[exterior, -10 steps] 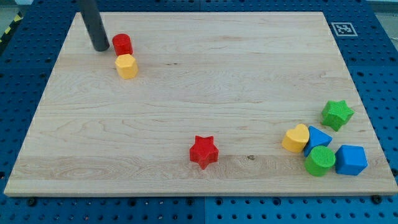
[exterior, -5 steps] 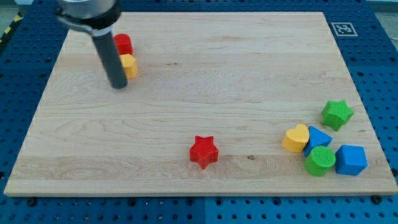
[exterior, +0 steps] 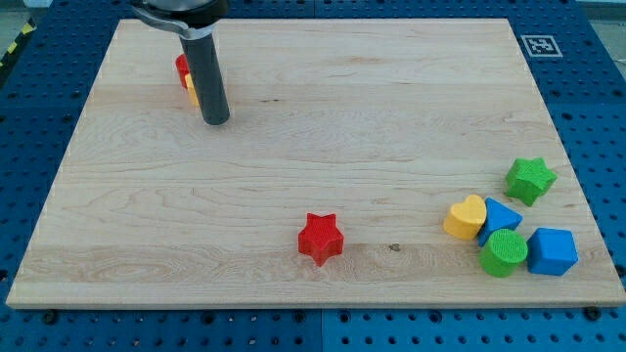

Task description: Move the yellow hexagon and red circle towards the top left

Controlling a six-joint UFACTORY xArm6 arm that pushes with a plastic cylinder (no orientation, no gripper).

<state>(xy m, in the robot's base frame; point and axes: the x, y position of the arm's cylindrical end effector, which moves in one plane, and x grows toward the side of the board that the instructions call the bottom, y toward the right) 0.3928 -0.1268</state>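
The red circle (exterior: 182, 66) and the yellow hexagon (exterior: 192, 90) sit near the board's top left, both mostly hidden behind my dark rod. Only their left edges show. My tip (exterior: 215, 120) rests on the board just right of and below the yellow hexagon, close to it; I cannot tell whether it touches. The red circle lies above the hexagon.
A red star (exterior: 321, 238) lies at the bottom middle. At the bottom right are a yellow heart (exterior: 466, 217), a blue block (exterior: 503, 214), a green circle (exterior: 503, 253), a blue block (exterior: 553, 251) and a green star (exterior: 530, 179). A marker tag (exterior: 538, 45) sits at the top right corner.
My tip moved from left of the red circle, down past the blocks, then right to the lower right side of the yellow hexagon. The yellow hexagon has moved up a little; the other blocks have stayed about where they were.
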